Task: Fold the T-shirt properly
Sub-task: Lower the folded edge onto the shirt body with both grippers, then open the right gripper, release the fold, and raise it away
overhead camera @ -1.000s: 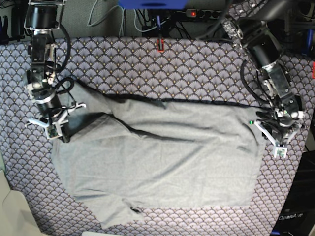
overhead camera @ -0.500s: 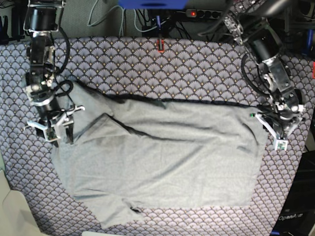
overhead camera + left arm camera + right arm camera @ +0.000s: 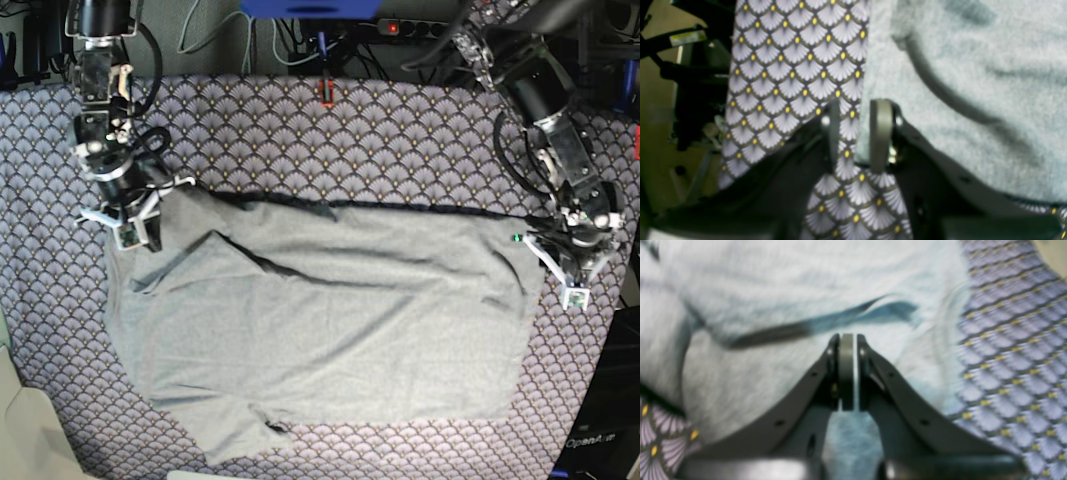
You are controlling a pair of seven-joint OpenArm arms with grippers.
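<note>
Grey T-shirt lies spread flat across the middle of the purple scallop-patterned tablecloth, long edge with a dark seam running along the far side, one sleeve sticking out at the near edge. A diagonal fold ridge crosses the shirt near its end by the right gripper.

Right gripper sits over that end of the T-shirt, near the far corner. Wrist view: jaws pressed together, pads meeting with no gap to speak of. Grey knit fills the view under and around the fingers; view is blurred, and no fabric shows between the pads, so whether any is pinched cannot be told. A dark seam line runs just beyond the fingertips.

Left gripper sits at the opposite end of the T-shirt, right at its edge. Jaws partly apart. One finger stands over the shirt's border, the other over bare tablecloth; the cloth's pattern shows in the gap between them. Nothing is seen held there.
</note>
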